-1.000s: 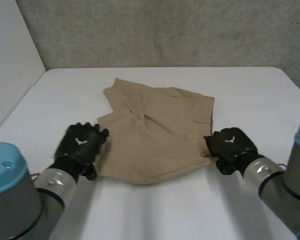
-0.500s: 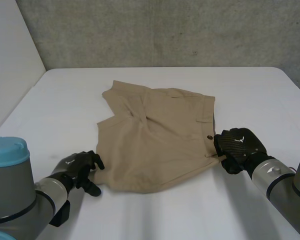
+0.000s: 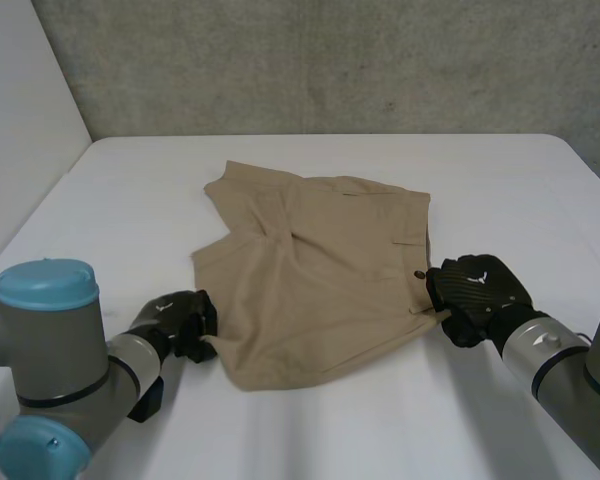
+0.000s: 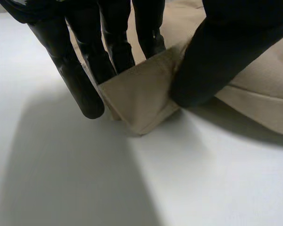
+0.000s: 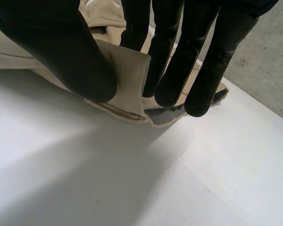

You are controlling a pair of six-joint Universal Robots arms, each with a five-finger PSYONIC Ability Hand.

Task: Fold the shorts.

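Khaki woven cloth, the shorts (image 3: 315, 270) lie rumpled and only partly flattened, with bare white bench (image 3: 500, 190) all round them and a twist of fabric bunched near their middle. The left hand (image 3: 180, 322) is at the shorts' near left corner, a hem corner nipped between its thumb and drawn-in fingers, as its wrist view shows. The right hand (image 3: 475, 290) is at the shorts' near right corner, just beside the waistband (image 3: 421, 225) and its button (image 3: 419, 273), thumb pressed toward the fingers with a fold of the edge between them. Judging by the drape, the shorts are light, limp and not slippery. They will likely sag between the two holds and trail any loose layer. The stiffer waistband and stitched hems look the best places to grip, taking both layers together and keeping the cloth taut so the bunched middle smooths out.
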